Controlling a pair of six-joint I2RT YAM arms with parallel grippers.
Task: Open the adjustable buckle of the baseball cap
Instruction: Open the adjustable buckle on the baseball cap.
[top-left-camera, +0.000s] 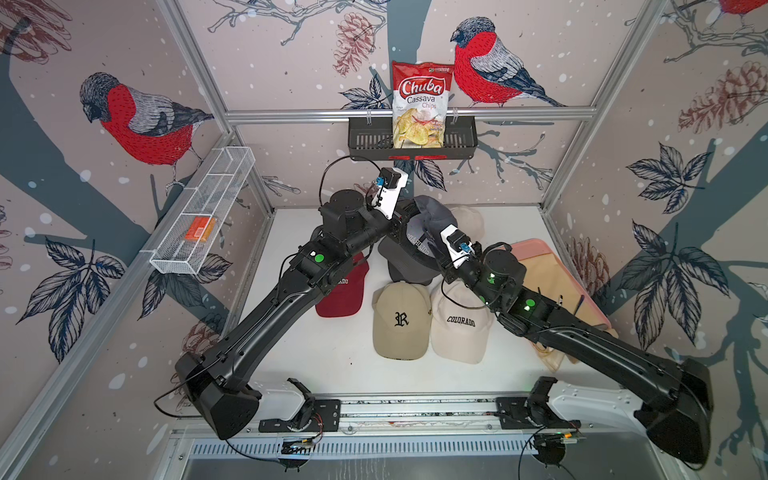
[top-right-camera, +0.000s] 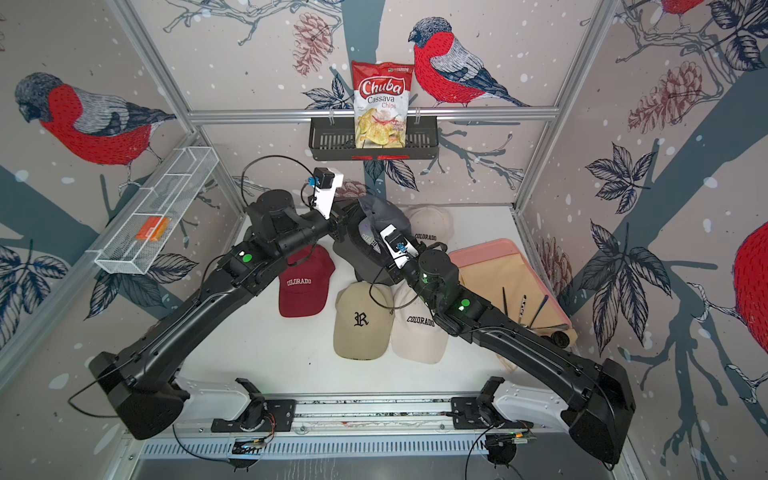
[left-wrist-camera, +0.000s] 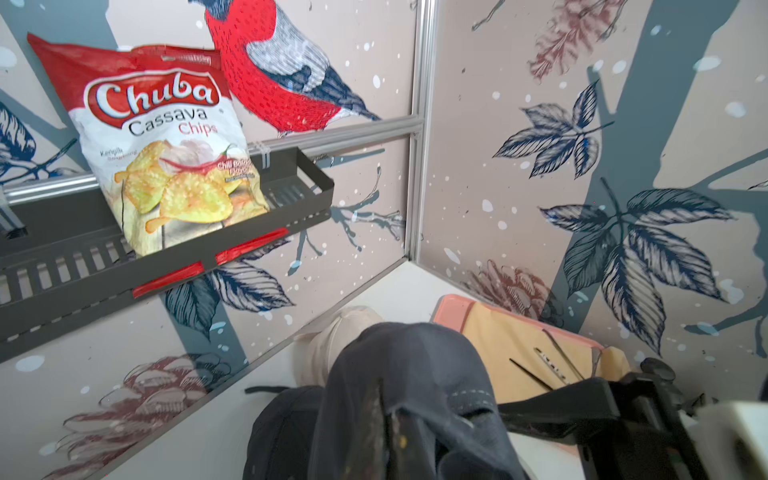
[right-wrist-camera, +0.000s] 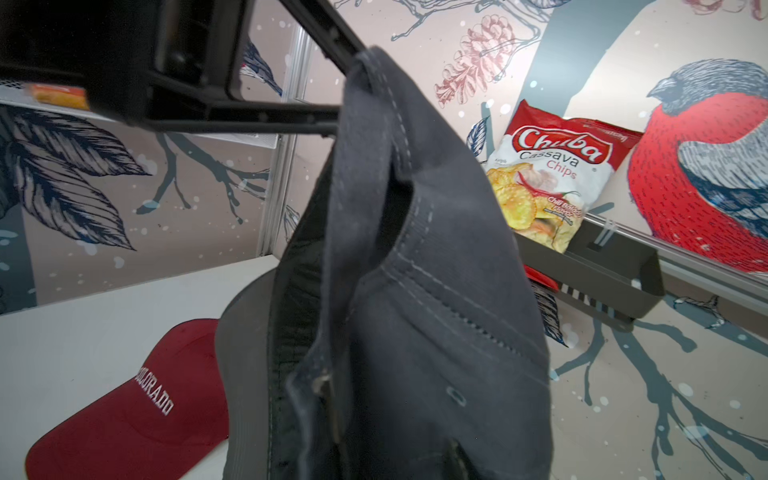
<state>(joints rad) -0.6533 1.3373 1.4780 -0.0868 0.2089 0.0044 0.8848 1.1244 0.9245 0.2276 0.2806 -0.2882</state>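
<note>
At the far left, a white wire basket (top-left-camera: 199, 216) is hanging on the wall, holding an orange packet (top-left-camera: 200, 229). On the white counter (top-left-camera: 332, 365), a red cap (top-left-camera: 345, 295) is lying partly hidden behind your left arm (top-left-camera: 266, 316). Your left jaws are clenching a fold of the grey baseball cap (top-left-camera: 434, 212), holding its back edge up at the middle rear while its brim is hanging well above the counter. In the right wrist view a strap with a small dull metal piece (right-wrist-camera: 326, 390) is showing low on the cap; you cannot tell whether it is the buckle. Behind, a chips bag (top-left-camera: 419, 104) is standing in a black basket (top-left-camera: 365, 137). In front, a tan cap with an R (top-left-camera: 401, 320) and a cream COLORADO cap (top-left-camera: 459, 328) are sitting side by side, touching. Your right arm (top-left-camera: 582, 336) is reaching to the grey cap, and the right jaws are partly open, but you cannot tell whether they are closing. At the right, a pink tray (top-right-camera: 478, 249) is carrying thin tools (top-right-camera: 523, 307).
</note>
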